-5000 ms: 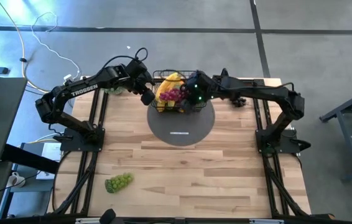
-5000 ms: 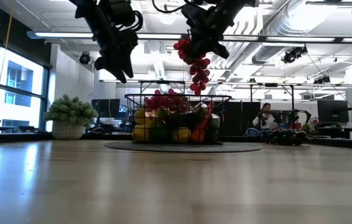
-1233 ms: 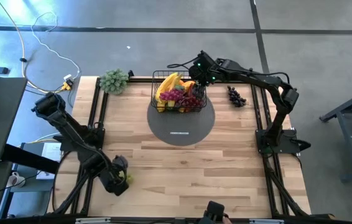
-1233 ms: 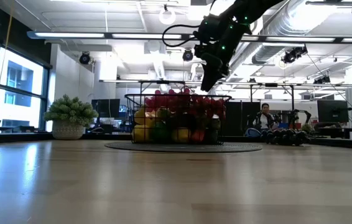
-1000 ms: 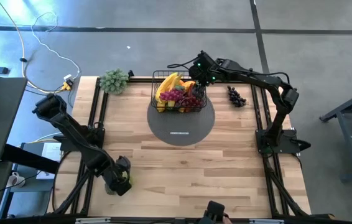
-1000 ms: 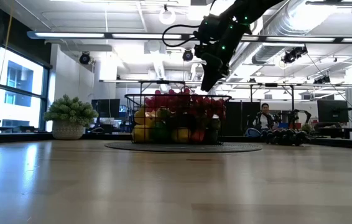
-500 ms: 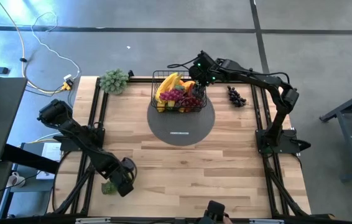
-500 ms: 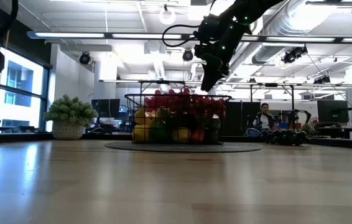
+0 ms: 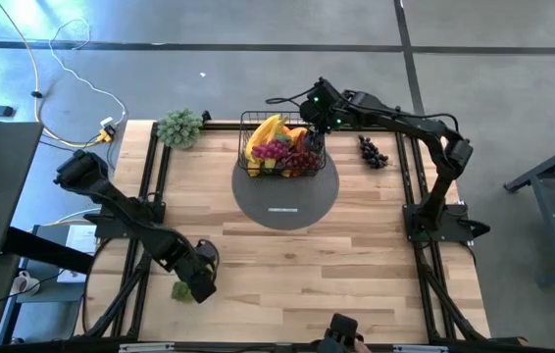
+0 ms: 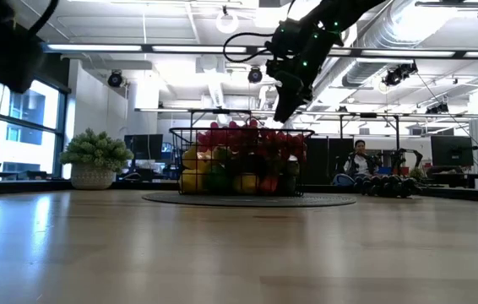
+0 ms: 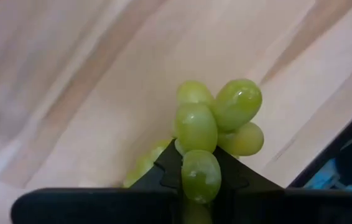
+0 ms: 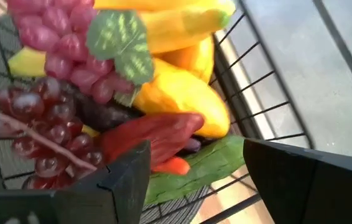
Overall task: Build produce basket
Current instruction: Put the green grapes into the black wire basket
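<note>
Wooden counter under me: my left tool clamps the green grapes near its front edge, a thin grip that could slip. My right tool hangs open over the basket.

I saw pale green grapes, red grapes, yellow bananas, a red pepper and a black basket
</note>
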Robot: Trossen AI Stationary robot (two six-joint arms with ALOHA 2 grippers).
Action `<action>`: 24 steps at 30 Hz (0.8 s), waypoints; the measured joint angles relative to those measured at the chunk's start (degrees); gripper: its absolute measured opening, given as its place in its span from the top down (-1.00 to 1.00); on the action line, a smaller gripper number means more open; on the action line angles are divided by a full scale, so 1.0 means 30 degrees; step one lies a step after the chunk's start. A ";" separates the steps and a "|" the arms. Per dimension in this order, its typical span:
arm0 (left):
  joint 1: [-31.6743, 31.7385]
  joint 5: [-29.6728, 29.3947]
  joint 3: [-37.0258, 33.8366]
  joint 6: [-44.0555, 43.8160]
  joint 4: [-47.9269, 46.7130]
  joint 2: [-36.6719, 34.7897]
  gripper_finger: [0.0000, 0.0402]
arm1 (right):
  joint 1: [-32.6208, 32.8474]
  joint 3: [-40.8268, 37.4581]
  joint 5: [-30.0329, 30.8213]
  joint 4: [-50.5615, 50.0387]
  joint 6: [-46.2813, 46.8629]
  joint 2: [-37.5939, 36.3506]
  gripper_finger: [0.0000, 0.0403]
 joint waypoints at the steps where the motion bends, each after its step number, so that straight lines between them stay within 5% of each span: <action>1: 0.0188 -0.0312 0.0000 0.0008 0.0000 -0.0266 0.89 | -0.0079 0.0007 -0.0005 0.0110 -0.0001 -0.0086 -0.18; 11: 0.2848 -0.2878 0.0007 0.1376 -0.0340 -0.3057 0.89 | -0.0869 0.0007 -0.0002 0.0076 0.0151 -0.0899 -0.18; 24: 0.8518 -0.4875 0.0022 0.6998 -0.0168 -0.5396 0.89 | -0.0993 0.0007 0.0002 -0.0254 0.1248 -0.1007 -0.18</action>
